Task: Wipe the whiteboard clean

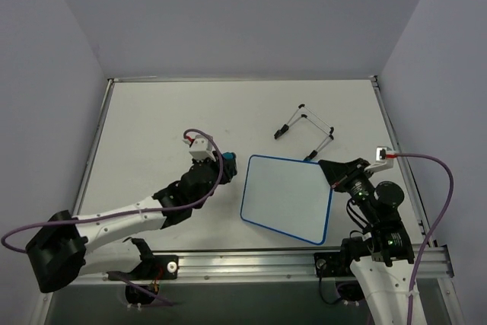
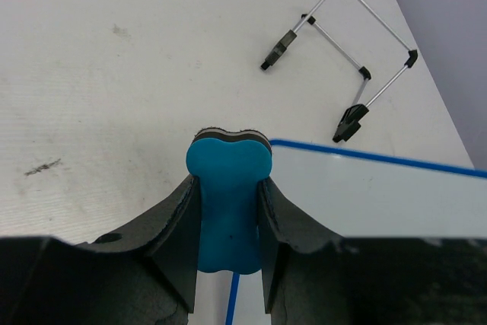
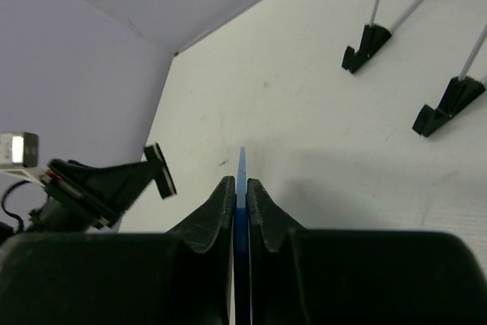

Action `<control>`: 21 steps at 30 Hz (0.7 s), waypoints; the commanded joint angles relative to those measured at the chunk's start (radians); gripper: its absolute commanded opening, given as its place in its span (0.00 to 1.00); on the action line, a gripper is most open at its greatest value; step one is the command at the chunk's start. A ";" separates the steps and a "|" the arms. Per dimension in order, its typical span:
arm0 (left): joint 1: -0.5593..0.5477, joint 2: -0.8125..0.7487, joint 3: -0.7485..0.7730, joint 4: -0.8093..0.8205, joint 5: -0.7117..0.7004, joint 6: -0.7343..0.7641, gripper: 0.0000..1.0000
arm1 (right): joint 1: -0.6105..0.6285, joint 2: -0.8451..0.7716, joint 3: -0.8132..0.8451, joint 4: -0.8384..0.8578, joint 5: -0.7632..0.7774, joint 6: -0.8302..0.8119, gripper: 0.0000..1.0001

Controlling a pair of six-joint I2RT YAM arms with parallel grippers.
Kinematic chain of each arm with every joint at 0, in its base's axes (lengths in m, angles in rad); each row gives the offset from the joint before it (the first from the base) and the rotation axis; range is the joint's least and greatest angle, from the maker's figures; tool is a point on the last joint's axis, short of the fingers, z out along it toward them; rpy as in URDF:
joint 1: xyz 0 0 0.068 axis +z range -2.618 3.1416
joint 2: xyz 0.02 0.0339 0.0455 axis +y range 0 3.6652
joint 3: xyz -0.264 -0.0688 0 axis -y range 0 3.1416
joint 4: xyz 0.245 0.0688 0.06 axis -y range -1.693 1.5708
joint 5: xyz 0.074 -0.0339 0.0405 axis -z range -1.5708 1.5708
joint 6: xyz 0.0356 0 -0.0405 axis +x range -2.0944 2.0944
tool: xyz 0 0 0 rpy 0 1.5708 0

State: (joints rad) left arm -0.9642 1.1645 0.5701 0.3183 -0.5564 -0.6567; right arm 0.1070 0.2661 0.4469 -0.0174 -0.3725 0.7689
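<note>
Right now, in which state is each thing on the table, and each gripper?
whiteboard: blank, off its stand, pinched at its right edge.
eraser: clamped upright, beside the board's far left corner.
wire stand: lying on the table, apart from the board, carrying nothing.
left gripper: shut on the eraser.
right gripper: shut on the whiteboard.
</note>
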 commanded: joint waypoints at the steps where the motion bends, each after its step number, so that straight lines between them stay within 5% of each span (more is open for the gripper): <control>1: 0.018 -0.104 0.056 -0.171 -0.050 -0.024 0.02 | 0.008 0.010 0.067 -0.081 -0.039 -0.097 0.00; 14: 0.073 -0.224 0.108 -0.427 0.111 -0.047 0.02 | 0.007 -0.002 0.069 -0.178 -0.134 -0.138 0.00; 21: 0.256 -0.013 0.303 -0.829 0.087 -0.064 0.02 | 0.007 0.031 0.090 -0.132 -0.125 -0.152 0.00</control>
State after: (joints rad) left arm -0.7898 1.0603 0.7906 -0.2848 -0.4599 -0.7002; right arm 0.1074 0.2764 0.4942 -0.2081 -0.4732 0.6674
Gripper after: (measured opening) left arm 0.384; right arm 0.041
